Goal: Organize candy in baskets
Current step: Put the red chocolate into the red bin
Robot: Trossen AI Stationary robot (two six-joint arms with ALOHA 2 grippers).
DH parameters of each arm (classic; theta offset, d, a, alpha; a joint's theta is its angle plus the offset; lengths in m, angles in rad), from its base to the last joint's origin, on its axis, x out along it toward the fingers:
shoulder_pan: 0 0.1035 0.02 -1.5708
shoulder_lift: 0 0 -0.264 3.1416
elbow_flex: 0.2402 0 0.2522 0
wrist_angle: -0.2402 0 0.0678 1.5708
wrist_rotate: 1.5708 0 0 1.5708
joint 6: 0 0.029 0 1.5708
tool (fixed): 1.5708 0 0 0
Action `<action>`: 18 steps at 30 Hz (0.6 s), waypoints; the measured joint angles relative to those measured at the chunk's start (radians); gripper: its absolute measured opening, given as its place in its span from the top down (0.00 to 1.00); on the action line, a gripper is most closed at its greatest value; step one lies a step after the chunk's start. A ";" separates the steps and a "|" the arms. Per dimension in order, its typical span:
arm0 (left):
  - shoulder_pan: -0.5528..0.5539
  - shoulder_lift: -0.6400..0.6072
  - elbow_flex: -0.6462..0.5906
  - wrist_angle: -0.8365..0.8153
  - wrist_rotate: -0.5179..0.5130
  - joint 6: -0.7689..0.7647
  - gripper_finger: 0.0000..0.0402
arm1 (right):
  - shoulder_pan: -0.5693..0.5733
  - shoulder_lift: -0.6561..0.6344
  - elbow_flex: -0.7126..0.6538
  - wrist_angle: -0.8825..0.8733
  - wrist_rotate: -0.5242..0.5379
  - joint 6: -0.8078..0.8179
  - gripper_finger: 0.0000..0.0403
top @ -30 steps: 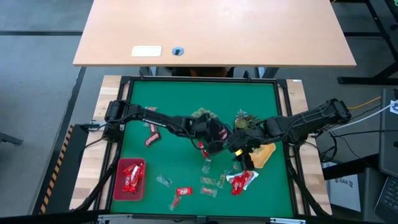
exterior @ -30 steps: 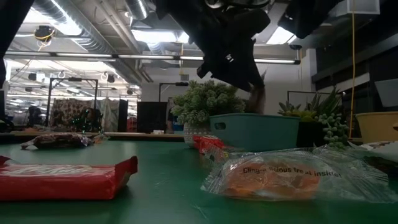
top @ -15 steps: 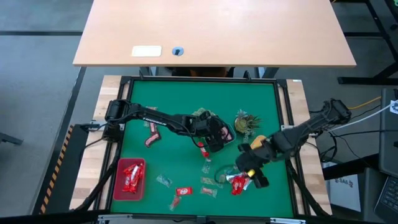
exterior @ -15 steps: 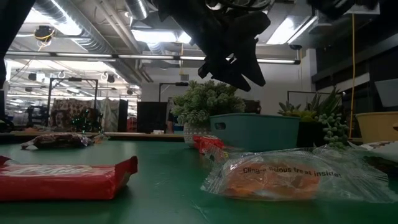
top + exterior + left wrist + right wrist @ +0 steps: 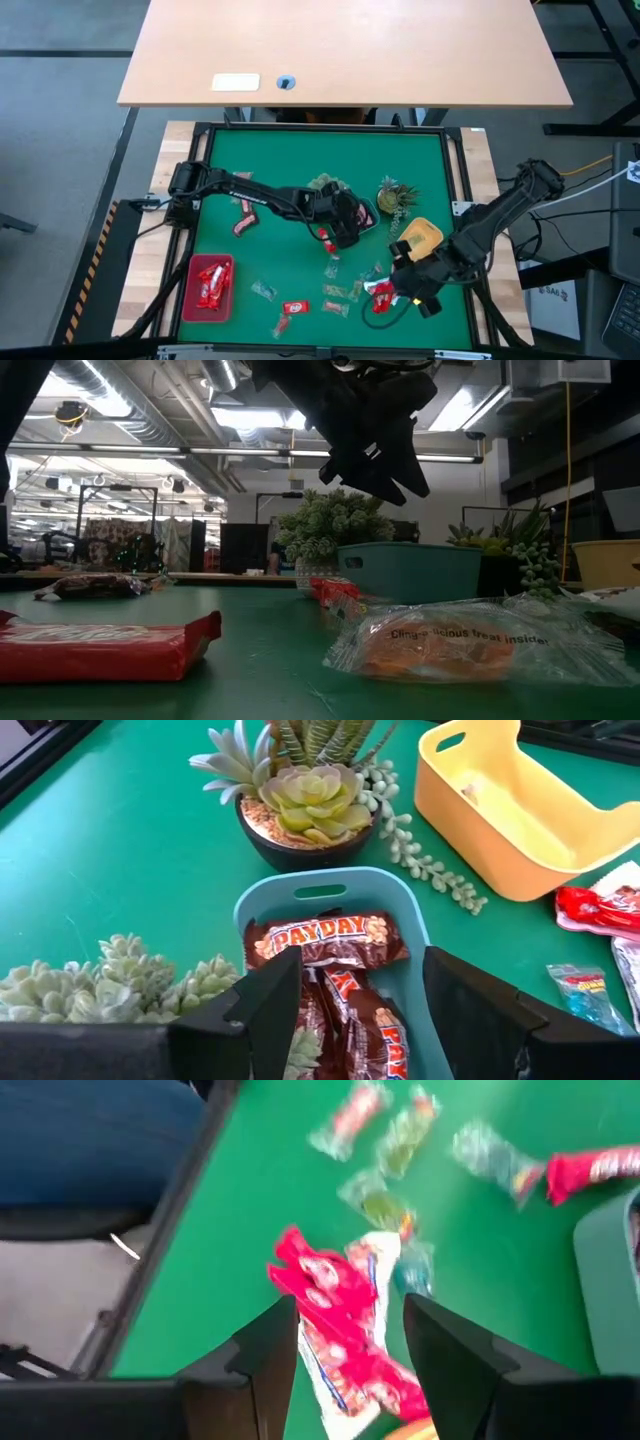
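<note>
Since the earlier frames the right gripper [image 5: 408, 290] has swung away from the yellow basket [image 5: 421, 240] toward the table's near edge; it now hangs released, fingers spread, over a red-and-white wrapped candy [image 5: 340, 1310] lying flat on the green mat [image 5: 290, 160]. The left gripper [image 5: 343, 222] hovers over the blue basket [image 5: 400, 910], also released — dark brown bars [image 5: 325, 940] already lie inside it. More sweets are scattered nearby, and several sit in the red basket [image 5: 210, 283]. The red candy looks light, soft and crinkly, with a slick wrapper likely to slide — I would pinch it across its narrow middle, pressing down to the mat.
</note>
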 joint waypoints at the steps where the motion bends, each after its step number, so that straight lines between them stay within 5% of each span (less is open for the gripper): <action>1: -0.002 0.000 0.000 0.000 0.000 0.000 0.50 | 0.000 0.008 -0.008 -0.006 -0.004 0.005 0.54; 18: -0.004 0.000 0.000 0.000 0.000 0.000 0.50 | -0.001 0.129 -0.144 0.004 -0.018 -0.150 0.54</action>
